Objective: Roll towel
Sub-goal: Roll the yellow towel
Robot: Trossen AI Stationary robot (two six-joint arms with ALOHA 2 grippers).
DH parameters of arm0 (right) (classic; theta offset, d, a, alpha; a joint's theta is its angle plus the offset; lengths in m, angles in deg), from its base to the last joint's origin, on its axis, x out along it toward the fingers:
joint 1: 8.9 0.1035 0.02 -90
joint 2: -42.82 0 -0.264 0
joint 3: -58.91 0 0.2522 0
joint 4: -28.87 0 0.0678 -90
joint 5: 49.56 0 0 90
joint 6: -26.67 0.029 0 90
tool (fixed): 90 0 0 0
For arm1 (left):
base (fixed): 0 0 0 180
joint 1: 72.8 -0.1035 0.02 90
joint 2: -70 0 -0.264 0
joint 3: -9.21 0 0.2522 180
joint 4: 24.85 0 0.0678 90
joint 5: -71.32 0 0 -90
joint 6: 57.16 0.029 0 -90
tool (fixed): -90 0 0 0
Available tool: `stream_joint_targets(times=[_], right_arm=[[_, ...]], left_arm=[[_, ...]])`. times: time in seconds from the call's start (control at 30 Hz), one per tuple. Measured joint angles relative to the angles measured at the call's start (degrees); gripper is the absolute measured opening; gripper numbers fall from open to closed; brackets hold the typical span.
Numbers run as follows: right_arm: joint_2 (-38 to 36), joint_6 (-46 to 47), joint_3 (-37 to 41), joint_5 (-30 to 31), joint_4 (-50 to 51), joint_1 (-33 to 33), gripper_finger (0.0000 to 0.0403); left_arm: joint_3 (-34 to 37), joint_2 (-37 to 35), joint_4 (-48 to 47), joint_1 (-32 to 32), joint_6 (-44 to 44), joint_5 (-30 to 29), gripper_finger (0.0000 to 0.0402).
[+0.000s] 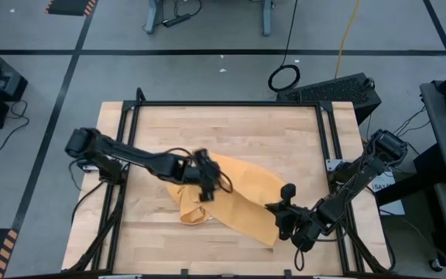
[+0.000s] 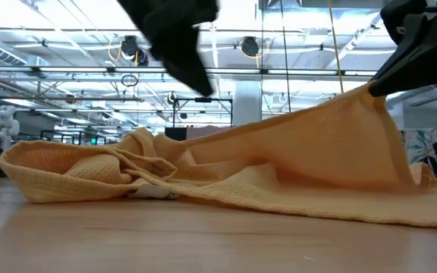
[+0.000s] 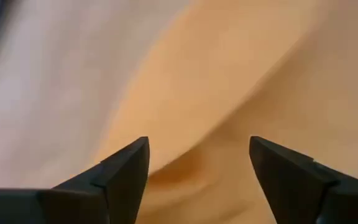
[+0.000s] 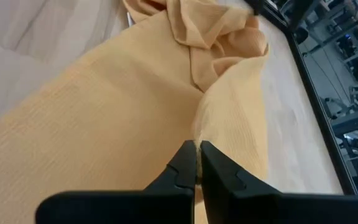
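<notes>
A mustard-yellow towel (image 1: 235,198) is seen lying crumpled across the middle of a wooden table (image 1: 238,128), bunched into folds toward the left arm's side and stretched out flatter toward the right arm's side. One edge of the cloth is lifted off the tabletop, pinched between the pressed-together fingers of the right gripper (image 4: 197,163). The left gripper (image 3: 197,165) is held just above the bunched part of the towel, its two dark fingers spread apart with nothing held between them.
</notes>
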Motion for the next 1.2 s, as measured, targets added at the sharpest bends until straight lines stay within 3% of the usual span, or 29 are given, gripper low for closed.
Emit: stream_joint_targets(times=[0.17,0.37,0.6,0.67,0.8,0.97,1.07,1.2], right_arm=[[-0.02,-0.01,0.0,-0.04,-0.03,0.63,0.0001],[-0.02,-0.16,0.0,-0.23,0.79,0.6,0.0001],[-0.02,-0.2,0.0,-1.44,1.39,0.6,0.0],[-0.02,-0.14,0.0,-1.51,1.4,0.6,0.0],[-0.02,0.05,0.0,-1.6,1.34,0.6,0.0],[-0.02,1.26,0.0,-1.9,1.37,0.6,0.0],[-0.02,1.26,0.0,-2.82,1.41,0.6,0.0],[-0.04,1.3,0.0,-2.84,1.39,0.6,0.0]], left_arm=[[0.83,-4.48,-14.66,-4.59,-4.44,-1.66,0.0229],[5.58,-5.75,-14.27,-12.78,4.43,2.11,0.0169],[10.64,-5.72,-12.97,-22.21,11.51,3.78,0.0165],[11.17,-5.74,-11.06,-24.38,14.99,6.65,0.0165],[14.68,-5.33,-1.09,-29.02,21.76,18.18,0.0165],[17.36,-5.37,1.12,-32.41,23.26,23.11,0.0156],[18.25,-5.37,1.04,-32.51,24.31,28.15,0.0112],[18.25,-5.56,0.4,-31.92,22.47,26.51,0.0026]])
